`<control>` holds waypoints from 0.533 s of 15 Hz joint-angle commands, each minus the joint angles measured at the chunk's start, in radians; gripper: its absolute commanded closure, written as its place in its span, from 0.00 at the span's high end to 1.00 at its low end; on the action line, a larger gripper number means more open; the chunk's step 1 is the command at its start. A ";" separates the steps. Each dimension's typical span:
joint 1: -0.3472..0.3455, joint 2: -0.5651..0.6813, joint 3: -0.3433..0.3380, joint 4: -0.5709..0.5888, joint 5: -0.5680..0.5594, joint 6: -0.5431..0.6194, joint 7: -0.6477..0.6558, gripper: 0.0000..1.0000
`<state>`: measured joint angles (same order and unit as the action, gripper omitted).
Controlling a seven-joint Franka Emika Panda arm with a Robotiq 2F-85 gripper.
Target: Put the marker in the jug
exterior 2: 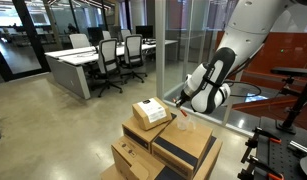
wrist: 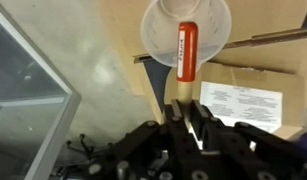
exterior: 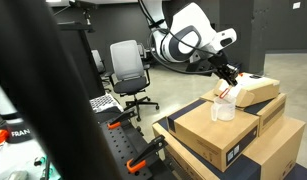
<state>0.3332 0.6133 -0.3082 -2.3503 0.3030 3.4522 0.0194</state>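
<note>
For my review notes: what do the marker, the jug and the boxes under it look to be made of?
The marker is likely plastic: it has a smooth orange-red barrel with a slight sheen and a printed strip. The jug is probably thin plastic, with a milky, translucent wall. The boxes are brown cardboard, matte and flat-sided, and one carries a white paper label.

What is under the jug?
A brown cardboard box; the jug stands on its top. The patch beneath is hidden by the jug and, in the wrist view, by the marker in the hand.
</note>
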 commanded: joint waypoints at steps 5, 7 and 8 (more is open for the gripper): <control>0.007 -0.017 -0.002 -0.022 0.016 0.005 0.010 0.72; 0.010 -0.002 -0.001 -0.008 0.020 0.005 0.015 0.85; 0.011 0.001 0.000 -0.006 0.019 0.005 0.015 0.94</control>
<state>0.3327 0.6120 -0.3076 -2.3553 0.3032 3.4522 0.0247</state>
